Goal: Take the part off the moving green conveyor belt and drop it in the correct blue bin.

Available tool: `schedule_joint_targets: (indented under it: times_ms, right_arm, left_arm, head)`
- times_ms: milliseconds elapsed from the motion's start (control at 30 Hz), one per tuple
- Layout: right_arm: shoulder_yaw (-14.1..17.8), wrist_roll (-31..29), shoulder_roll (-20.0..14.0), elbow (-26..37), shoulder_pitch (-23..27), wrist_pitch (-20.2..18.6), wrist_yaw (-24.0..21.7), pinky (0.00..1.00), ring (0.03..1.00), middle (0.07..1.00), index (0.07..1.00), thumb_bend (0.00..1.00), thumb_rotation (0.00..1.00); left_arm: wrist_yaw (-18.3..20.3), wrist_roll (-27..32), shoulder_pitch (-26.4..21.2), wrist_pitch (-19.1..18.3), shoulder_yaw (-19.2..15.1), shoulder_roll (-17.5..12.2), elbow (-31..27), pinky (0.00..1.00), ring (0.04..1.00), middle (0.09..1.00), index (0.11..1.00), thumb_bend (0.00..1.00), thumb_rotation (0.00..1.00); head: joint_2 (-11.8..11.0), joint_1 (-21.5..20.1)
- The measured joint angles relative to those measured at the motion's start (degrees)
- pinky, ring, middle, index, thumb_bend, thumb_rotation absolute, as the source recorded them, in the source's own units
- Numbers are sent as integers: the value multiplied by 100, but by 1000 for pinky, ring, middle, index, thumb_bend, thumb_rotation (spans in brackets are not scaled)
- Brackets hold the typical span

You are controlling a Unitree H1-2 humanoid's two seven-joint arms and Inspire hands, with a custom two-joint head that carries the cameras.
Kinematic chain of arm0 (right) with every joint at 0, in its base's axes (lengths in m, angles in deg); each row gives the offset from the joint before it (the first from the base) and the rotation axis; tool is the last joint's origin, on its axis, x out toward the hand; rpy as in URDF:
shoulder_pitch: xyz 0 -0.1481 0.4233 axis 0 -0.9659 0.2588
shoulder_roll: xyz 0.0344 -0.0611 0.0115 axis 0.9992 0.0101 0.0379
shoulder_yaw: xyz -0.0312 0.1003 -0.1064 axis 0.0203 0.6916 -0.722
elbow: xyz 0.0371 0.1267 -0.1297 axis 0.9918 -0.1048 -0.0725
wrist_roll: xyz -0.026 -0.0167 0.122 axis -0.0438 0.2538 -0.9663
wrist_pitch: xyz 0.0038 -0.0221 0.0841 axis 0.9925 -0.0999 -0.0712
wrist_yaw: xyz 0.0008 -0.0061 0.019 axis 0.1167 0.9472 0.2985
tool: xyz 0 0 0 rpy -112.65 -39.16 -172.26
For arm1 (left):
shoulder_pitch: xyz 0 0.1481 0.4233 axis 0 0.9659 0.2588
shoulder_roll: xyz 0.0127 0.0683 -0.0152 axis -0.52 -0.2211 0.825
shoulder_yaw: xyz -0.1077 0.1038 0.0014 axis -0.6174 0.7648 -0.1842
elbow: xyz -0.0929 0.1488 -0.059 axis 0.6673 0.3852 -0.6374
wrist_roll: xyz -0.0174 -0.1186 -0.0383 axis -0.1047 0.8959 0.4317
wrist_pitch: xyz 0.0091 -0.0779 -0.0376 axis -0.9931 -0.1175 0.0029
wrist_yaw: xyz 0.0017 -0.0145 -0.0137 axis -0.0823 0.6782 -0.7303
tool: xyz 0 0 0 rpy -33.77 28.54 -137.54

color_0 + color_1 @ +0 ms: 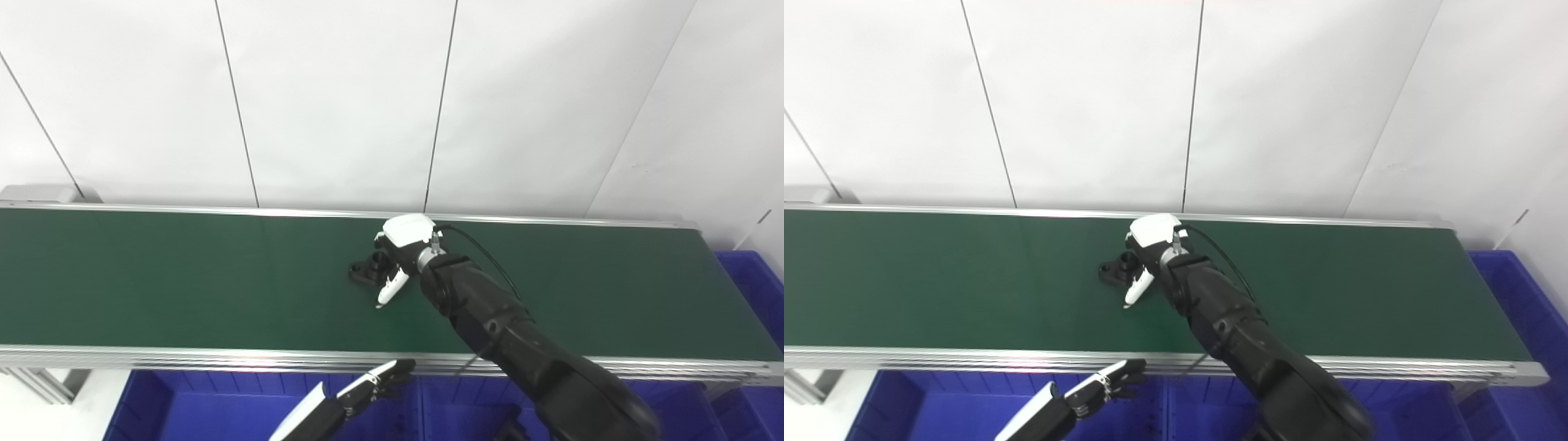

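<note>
A small black part (366, 271) lies on the green conveyor belt (184, 282) near its middle. My right hand (401, 251), white-backed on a black arm, reaches over the belt and sits right against the part's right side. Its dark fingers curl over the part's far end, and the white thumb (392, 288) points down to the belt on the near side, apart from them. The part still rests on the belt. My left hand (376, 383) hovers low in front of the belt's near rail, fingers loosely spread and holding nothing.
Blue bins (184, 404) line the space below the belt's front rail, and another blue bin (750, 288) stands past the belt's right end. A white panelled wall runs behind the belt. Aluminium rails edge the belt front and back.
</note>
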Motion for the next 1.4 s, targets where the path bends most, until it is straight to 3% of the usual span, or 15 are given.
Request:
schedule_joint_targets:
  times_ms: [33, 67, 100, 333, 433, 467, 567, 967, 1033, 1200, 1300, 1400]
  right_arm:
    - [-23, -30, 38, -148, 46, 12, 117, 372, 465, 569, 750, 815, 258]
    - [-45, -56, 61, -260, 94, 24, 211, 322, 402, 521, 721, 760, 190]
    - [-80, -125, 87, -446, 160, 69, 326, 273, 340, 490, 669, 632, 62]
    - [-530, -314, 407, -956, 412, 431, 614, 173, 229, 469, 711, 570, 0]
    - [-683, -275, 398, -1053, 446, 431, 626, 166, 229, 468, 665, 572, 0]
    - [-712, -275, 389, -1060, 451, 431, 623, 191, 260, 471, 561, 549, 1]
    - [-794, -274, 354, -1056, 450, 431, 596, 234, 314, 475, 498, 534, 3]
    - [-753, -440, 56, -736, 407, 431, 90, 286, 375, 481, 492, 531, 0]
    - [-716, -465, 21, -675, 388, 431, 26, 311, 402, 447, 522, 527, 0]
    - [-579, -588, -144, -377, 249, 431, -74, 300, 392, 439, 519, 527, 0]
    - [-496, -614, -222, -240, 185, 430, -148, 228, 310, 438, 503, 529, 0]
    - [-376, -732, -293, -84, 94, 430, -215, 208, 290, 456, 488, 530, 0]
  left_arm:
    - [0, 16, 15, -23, -6, -13, -22, 847, 900, 940, 916, 568, 531]
    - [0, 19, 31, -31, -8, -24, -54, 847, 900, 940, 916, 569, 532]
    - [3, 21, 55, -44, -8, -45, -112, 849, 901, 940, 916, 573, 534]
    - [32, 56, 123, -132, -24, -150, -261, 847, 903, 939, 917, 575, 537]
    - [30, 85, 124, -133, -46, -144, -261, 847, 901, 937, 913, 580, 540]
    - [31, 122, 124, -133, -46, -142, -261, 850, 902, 937, 914, 582, 543]
    - [31, 130, 120, -134, -62, -144, -261, 852, 903, 937, 913, 582, 544]
    - [13, 139, 55, -132, -128, -138, -250, 848, 900, 931, 909, 591, 568]
    - [3, 139, 45, -128, -142, -138, -237, 850, 900, 930, 908, 592, 570]
    - [-12, 146, 41, -127, -155, -133, -228, 852, 902, 930, 908, 592, 567]
    - [-14, 148, 39, -117, -160, -134, -226, 846, 899, 930, 908, 581, 563]
    - [-14, 148, 24, -80, -164, -132, -221, 844, 898, 930, 908, 577, 564]
  head:
    - [17, 0]
    - [18, 0]
    - [35, 9]
    - [88, 0]
    - [97, -9]
    - [105, -17]
    - [114, -26]
    - [106, -44]
    - [106, -53]
    - [114, -70]
    - [114, -88]
    - [132, -88]
